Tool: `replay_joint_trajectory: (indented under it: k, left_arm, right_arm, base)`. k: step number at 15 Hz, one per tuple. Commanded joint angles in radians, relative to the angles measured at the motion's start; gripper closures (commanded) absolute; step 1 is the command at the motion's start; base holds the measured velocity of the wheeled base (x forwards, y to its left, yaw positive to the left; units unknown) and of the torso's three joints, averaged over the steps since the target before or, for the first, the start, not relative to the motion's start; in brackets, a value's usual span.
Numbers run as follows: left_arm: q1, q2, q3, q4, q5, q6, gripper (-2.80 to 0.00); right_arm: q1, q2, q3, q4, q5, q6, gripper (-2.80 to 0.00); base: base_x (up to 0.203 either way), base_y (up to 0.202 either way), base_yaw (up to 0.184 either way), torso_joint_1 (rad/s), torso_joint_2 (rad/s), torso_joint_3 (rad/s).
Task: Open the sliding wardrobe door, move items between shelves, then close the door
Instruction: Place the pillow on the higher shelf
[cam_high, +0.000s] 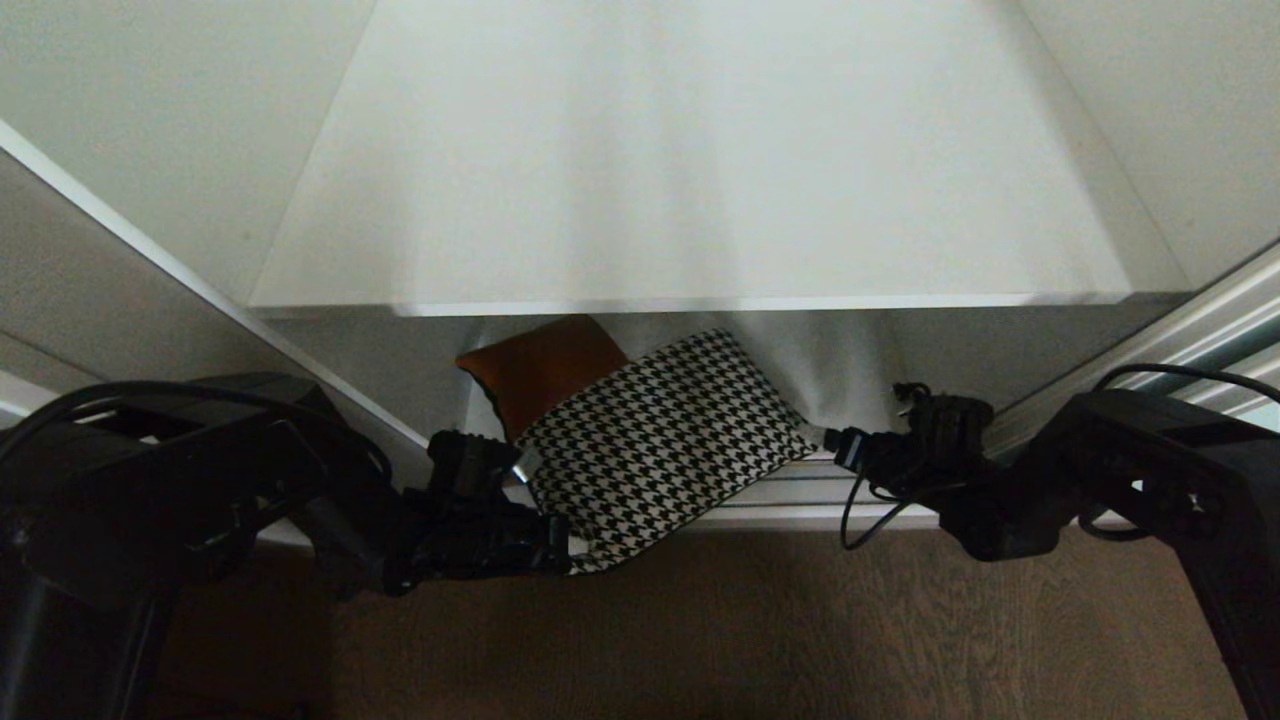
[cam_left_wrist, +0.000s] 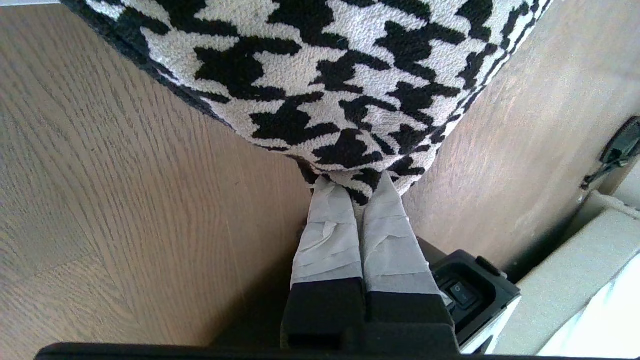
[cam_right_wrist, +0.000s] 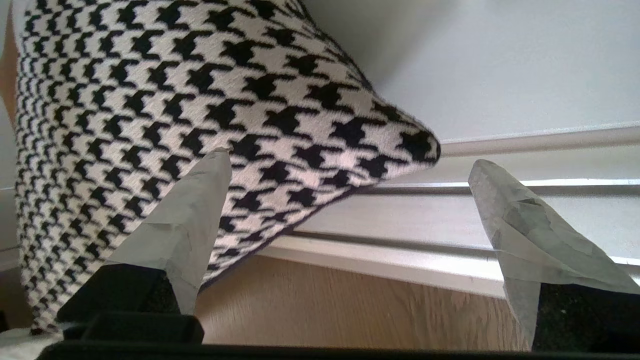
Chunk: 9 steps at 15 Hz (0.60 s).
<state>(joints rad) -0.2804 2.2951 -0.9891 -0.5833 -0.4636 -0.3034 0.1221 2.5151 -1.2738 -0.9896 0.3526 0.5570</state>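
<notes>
— Under the white shelf (cam_high: 690, 305), where does the houndstooth bundle (cam_high: 650, 450) lie?
— It lies across the bottom rail, over the wooden floor (cam_high: 700, 630), partly on the orange bundle (cam_high: 545, 365).
— And the grippers?
— The left gripper (cam_left_wrist: 356, 192) pinches its corner. The right gripper (cam_right_wrist: 350, 165) stands spread at the opposite corner, holding nothing.

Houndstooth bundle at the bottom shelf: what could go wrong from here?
The left pincer pinches only a corner of the houndstooth bundle, so it may slip or sag on the lift. The right pincer is open at the opposite corner, close to the door track, and might catch it. The orange bundle behind could be dragged.
</notes>
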Motion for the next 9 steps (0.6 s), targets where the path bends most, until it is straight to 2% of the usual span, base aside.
replay_joint_trajectory:
  k: [1, 3, 6, 9]
  left_arm:
    - [0.001, 0.0, 0.0, -0.004, -0.004, -0.002, 0.0]
    - [0.0, 0.0, 0.001, -0.004, -0.003, 0.0, 0.0]
    - [0.001, 0.001, 0.001, -0.013, -0.003, 0.0, 0.0]
    - [0.001, 0.0, 0.006, -0.018, -0.004, 0.0, 0.0]
  right_arm:
    - [0.001, 0.04, -0.072, 0.006, 0.015, 0.026, -2.8]
    - [-0.003, 0.068, -0.138, 0.033, 0.023, 0.111, -2.8]
    - [-0.001, 0.11, -0.19, 0.045, 0.023, 0.112, -2.8]
    - [-0.002, 0.15, -0.305, 0.126, 0.022, 0.112, -2.8]
  base:
    - [0.0, 0.0, 0.0, 0.0, 0.0, 0.0]
    - [0.0, 0.0, 0.0, 0.0, 0.0, 0.0]
    - [0.0, 0.0, 0.0, 0.0, 0.0, 0.0]
    - [0.0, 0.0, 0.0, 0.0, 0.0, 0.0]
